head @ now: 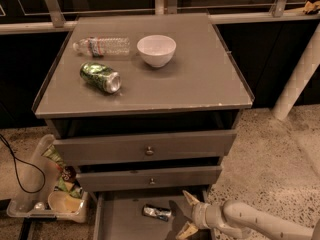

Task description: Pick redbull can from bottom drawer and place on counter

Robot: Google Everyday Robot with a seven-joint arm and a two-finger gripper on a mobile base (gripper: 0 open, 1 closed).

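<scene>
Speckled floor [280, 149] | grey counter [200, 79]: bowl [156, 50] | gripper [187, 215] over bottom drawer [120, 224], beside redbull can [156, 212], fingers [190, 200] spread, empty

My gripper [186, 214] is way down low, near the bottom edge of the view and a little right of the middle. It points to the left. Its two fingers [189, 198] are spread wide apart, one up high and one down low, like an open beak. They are pale and get pointy at the tips. Right behind them is my round, light-colored wrist [207, 216]. My arm [260, 224] comes in from the bottom right corner. It lies low and almost flat, and it has a soft bump where it bends just behind the wrist.
</scene>
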